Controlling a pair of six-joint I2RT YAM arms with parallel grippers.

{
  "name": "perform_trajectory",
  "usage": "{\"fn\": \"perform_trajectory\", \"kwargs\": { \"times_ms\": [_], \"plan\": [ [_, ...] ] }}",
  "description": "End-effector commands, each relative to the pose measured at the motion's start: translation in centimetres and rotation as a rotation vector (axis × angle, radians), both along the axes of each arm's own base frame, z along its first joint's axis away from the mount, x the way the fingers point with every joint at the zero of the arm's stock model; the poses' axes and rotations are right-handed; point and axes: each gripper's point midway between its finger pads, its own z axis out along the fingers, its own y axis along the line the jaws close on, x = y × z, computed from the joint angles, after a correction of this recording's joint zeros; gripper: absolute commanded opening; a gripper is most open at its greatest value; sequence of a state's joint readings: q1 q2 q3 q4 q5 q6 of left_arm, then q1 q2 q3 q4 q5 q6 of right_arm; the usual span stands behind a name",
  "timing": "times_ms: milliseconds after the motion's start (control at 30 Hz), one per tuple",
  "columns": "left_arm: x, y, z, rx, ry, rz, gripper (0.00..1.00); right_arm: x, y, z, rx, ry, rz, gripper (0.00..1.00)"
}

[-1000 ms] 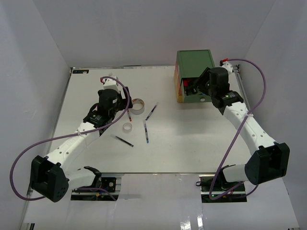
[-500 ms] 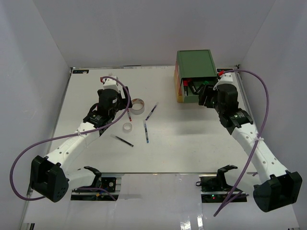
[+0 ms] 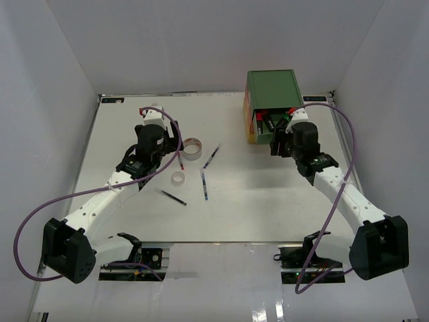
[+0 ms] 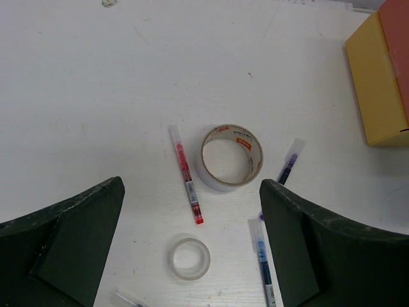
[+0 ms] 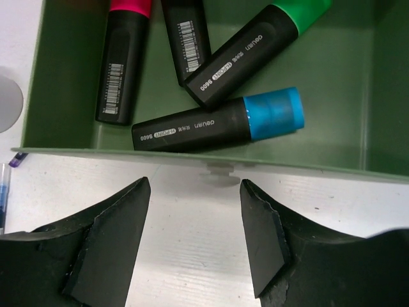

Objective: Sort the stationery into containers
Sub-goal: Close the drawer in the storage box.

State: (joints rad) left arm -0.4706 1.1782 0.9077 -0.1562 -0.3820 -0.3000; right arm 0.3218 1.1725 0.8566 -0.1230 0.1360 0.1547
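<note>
Highlighters (image 5: pixel 217 125) now sit in the green drawer (image 5: pixel 332 96), and the right gripper (image 5: pixel 195 192) has dropped back to its knob (image 5: pixel 218 171), jaws apart and empty, likely to shut it, while the left gripper (image 4: pixel 192 185) waits, jaws apart.

White table (image 3: pixel 268 208), plain white walls (image 3: pixel 181 40) around.

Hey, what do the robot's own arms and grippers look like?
White links with black joint housings on the left arm and right arm; a purple cable loops off each. The fingers are dark, flat and wedge-shaped.
</note>
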Motion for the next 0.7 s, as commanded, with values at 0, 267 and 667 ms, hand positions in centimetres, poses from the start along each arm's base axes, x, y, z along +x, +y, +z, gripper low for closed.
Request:
{"fn": "perform_trajectory", "kwargs": {
  "times_ms": [0,267,667],
  "plan": [
    [-0.2,0.6,1.4,-0.001,-0.045,0.015,0.98,2.3,0.7,3.0,0.012,-0.112,0.016,0.65],
    [-0.2,0.4,1.2,-0.002,-0.04,0.006,0.98,4.9,1.0,5.0,0.009,-0.179,-0.001,0.65],
    [-0.3,0.2,1.4,-0.007,-0.043,-0.006,0.98,9.0,2.2,6.2,0.008,-0.222,0.004,0.64]
  ]
}}
